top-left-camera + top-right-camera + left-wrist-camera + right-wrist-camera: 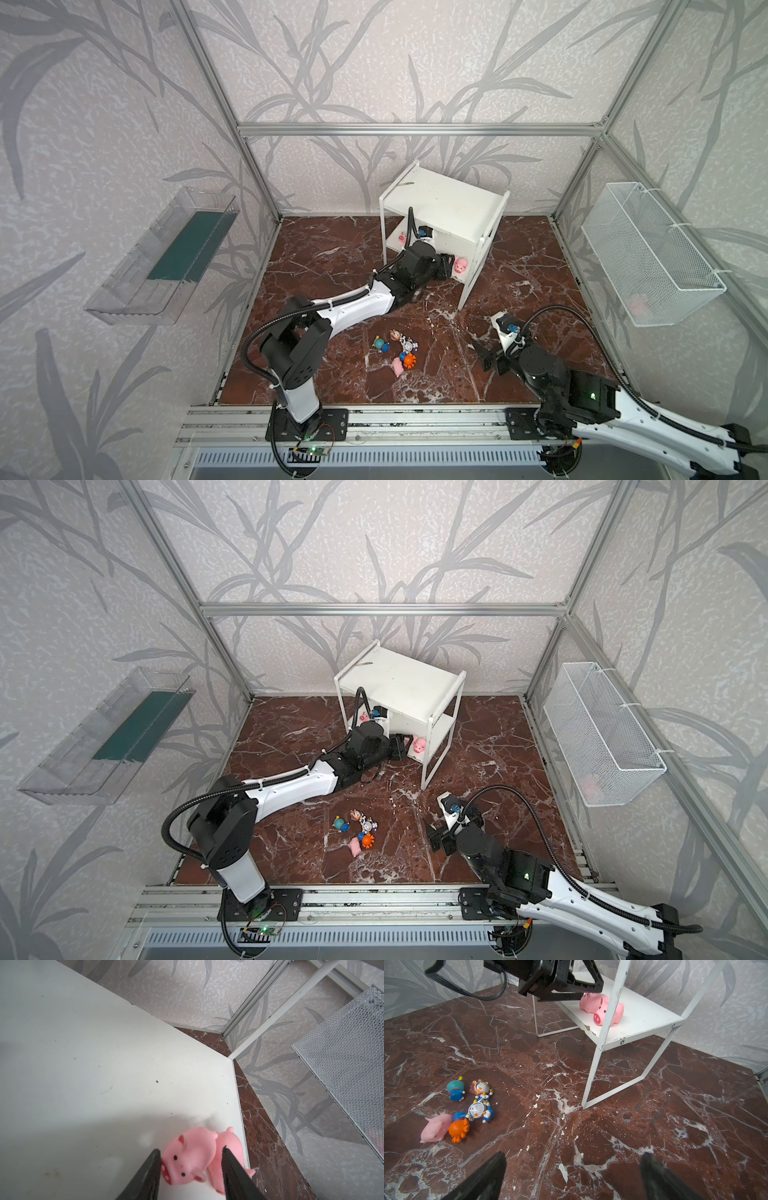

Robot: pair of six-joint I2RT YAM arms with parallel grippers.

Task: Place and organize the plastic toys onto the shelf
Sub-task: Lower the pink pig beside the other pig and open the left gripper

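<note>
The right fingers (483,1178) stand spread and empty above the desk (654,1105). The left fingers (149,1178) reach onto the lower board of the shelf (83,1064) and straddle a pink pig (191,1159). One finger touches its snout, but it cannot be told whether they clamp it or merely flank it. A second pig (228,1142) lies against the first, beside the other finger. Well ahead of the right fingers, a loose pig (436,1128) and four figurines (477,1108) lie clustered. The pigs look soft and light, best pinched across the body. The figurines look hard and slick, better taken at the head.
</note>
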